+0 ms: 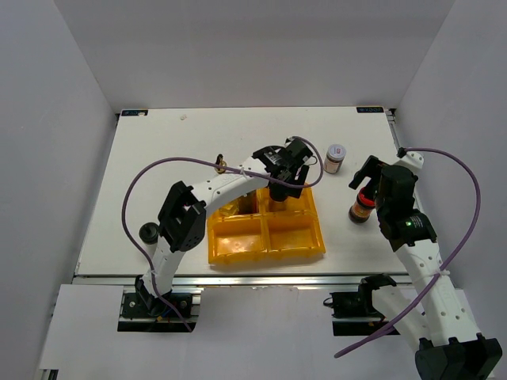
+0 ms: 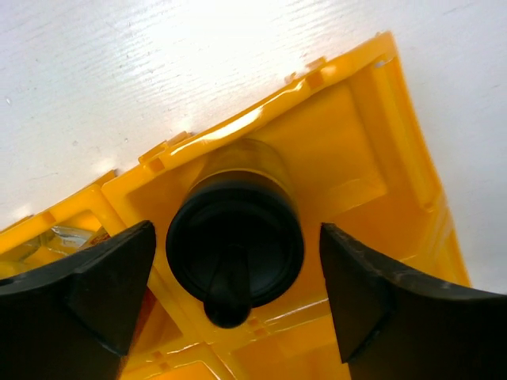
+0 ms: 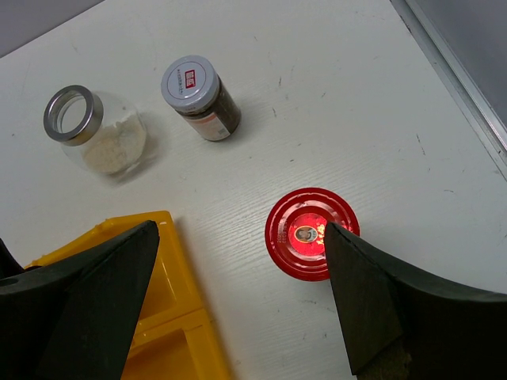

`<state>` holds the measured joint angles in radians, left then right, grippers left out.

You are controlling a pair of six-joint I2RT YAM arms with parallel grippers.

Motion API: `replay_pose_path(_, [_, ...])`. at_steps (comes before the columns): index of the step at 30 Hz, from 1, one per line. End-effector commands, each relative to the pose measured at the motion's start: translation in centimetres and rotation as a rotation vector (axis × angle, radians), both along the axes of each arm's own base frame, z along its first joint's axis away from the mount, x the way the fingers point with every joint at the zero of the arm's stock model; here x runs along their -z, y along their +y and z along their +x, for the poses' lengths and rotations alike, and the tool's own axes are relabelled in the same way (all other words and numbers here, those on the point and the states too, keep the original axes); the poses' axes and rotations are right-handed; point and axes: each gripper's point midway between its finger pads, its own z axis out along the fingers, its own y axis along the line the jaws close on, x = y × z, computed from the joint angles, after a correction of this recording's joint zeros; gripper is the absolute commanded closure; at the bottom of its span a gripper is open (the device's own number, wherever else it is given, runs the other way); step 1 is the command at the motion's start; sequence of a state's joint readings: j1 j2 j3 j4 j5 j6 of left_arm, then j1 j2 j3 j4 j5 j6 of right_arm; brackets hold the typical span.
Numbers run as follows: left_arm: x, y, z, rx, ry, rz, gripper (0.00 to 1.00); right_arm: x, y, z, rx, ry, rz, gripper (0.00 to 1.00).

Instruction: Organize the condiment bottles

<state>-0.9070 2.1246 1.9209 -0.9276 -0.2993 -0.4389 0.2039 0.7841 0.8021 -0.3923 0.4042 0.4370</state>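
Left hand point(image 1: 287, 187): wide open over the far right box of the yellow tray point(image 1: 266, 255). It holds nothing.
Tall clear bottle point(image 2: 235, 241): stands in that box with its black cap up. It is between the two fingers point(image 2: 87, 293), with a gap on each side.
Right hand point(image 3: 242, 228): wide open and holding nothing. It hangs above the worktop point(image 3: 341, 95), just right of the tray.
Red-lidded bottle point(image 3: 305, 237): stands on the worktop outside the tray, under the right hand. It is close to one finger; I cannot tell if they touch.
Silver-lidded jar point(image 3: 192, 85): on the worktop past the tray, with dark stuff inside.
Wide clear jar point(image 3: 91, 131): beside the silver-lidded jar, with white powder inside.
Black-lidded shaker point(image 1: 148, 232): alone on the worktop, left of the tray.
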Motion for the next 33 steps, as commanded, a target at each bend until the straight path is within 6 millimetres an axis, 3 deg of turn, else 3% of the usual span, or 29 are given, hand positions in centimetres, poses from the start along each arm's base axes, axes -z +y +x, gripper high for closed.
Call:
replay_pose_path(1, [-3.3,-0.5,1.0,-0.007,-0.061,-0.048,0.06,-1.1,0.0,0.1,-0.008,-0.048,0.002,0.11])
replay_pose_path(5, [-4.6,-0.9,1.3,0.005,-0.074,-0.071,0.04,-1.4,0.1,0.0,-0.014,-0.056,0.005,0.11])
replay_pose_path(8, [-7.5,-1.8,1.9,0.031,-0.120,-0.108,0.04,-1.7,0.3,0.0,-0.030,-0.064,0.009,0.11])
replay_pose_path(9, [-10.1,-2.3,2.5,0.033,-0.164,-0.145,0.03,-1.9,0.4,0.0,-0.036,-0.069,0.010,0.11])
replay_pose_path(12, [-14.4,-2.5,3.3,0.051,-0.244,-0.187,0.02,-2.1,0.8,0.0,-0.063,-0.071,0.007,0.11])
replay_pose_path(13, [-17.7,-2.4,3.6,0.052,-0.308,-0.232,0.02,-2.2,0.9,0.0,-0.071,-0.071,0.005,0.11])
replay_pose_path(15, [-20.8,-1.1,4.2,0.002,-0.397,-0.245,0.02,-2.3,1.0,0.0,-0.078,-0.075,0.007,0.11])
replay_pose_path(16, [-23.2,0.3,3.8,-0.031,-0.443,-0.266,0.02,-2.4,1.2,0.1,-0.092,-0.080,0.010,0.11])
replay_pose_path(17, [-24.2,1.5,3.8,-0.070,-0.473,-0.266,0.02,-2.5,1.3,0.1,-0.095,-0.087,0.011,0.11])
replay_pose_path(19, [-27.1,6.1,3.4,-0.222,-0.563,-0.260,0.02,-2.4,1.6,0.2,-0.117,-0.088,0.009,0.11])
replay_pose_path(21, [-28.1,10.8,3.8,-0.382,-0.608,-0.262,0.02,-2.3,1.8,0.3,-0.130,-0.084,0.009,0.11])
replay_pose_path(22, [-26.7,13.2,3.8,-0.445,-0.598,-0.215,0.02,-2.3,1.8,0.3,-0.133,-0.083,0.007,0.11])
replay_pose_path(23, [-28.1,16.6,2.8,-0.503,-0.607,-0.242,0.02,-2.3,2.0,0.4,-0.142,-0.083,0.005,0.11])
replay_pose_path(24, [-27.9,18.9,2.7,-0.575,-0.596,-0.268,0.02,-2.3,2.1,0.5,-0.147,-0.082,0.005,0.11])
replay_pose_path(25, [-27.6,23.4,3.4,-0.691,-0.607,-0.246,0.02,-2.3,2.3,0.5,-0.159,-0.079,0.006,0.11])
replay_pose_path(26, [-25.6,26.0,2.6,-0.760,-0.603,-0.164,0.02,-2.2,2.4,0.6,-0.163,-0.078,0.005,0.11])
replay_pose_path(27, [-26.5,28.3,1.2,-0.876,-0.636,-0.218,0.02,-2.2,2.4,0.7,-0.161,-0.079,0.005,0.11])
replay_pose_path(28, [-25.7,30.2,0.8,-0.928,-0.600,-0.229,0.02,-2.0,2.4,0.7,-0.162,-0.077,0.004,0.11])
replay_pose_path(29, [-23.2,31.1,0.3,-0.947,-0.548,-0.205,0.02,-2.0,2.4,0.8,-0.165,-0.077,0.003,0.11])
replay_pose_path(30, [-23.0,33.1,-0.5,-1.008,-0.550,-0.236,0.02,-1.9,2.6,0.9,-0.173,-0.072,0.004,0.11])
replay_pose_path(32, [-20.1,35.0,-2.2,-1.064,-0.453,-0.192,0.02,-1.4,2.7,1.0,-0.181,-0.055,0.006,0.11])
replay_pose_path(33, [-18.4,37.3,-3.2,-1.172,-0.416,-0.159,0.02,-1.3,2.8,1.0,-0.181,-0.058,0.011,0.11])
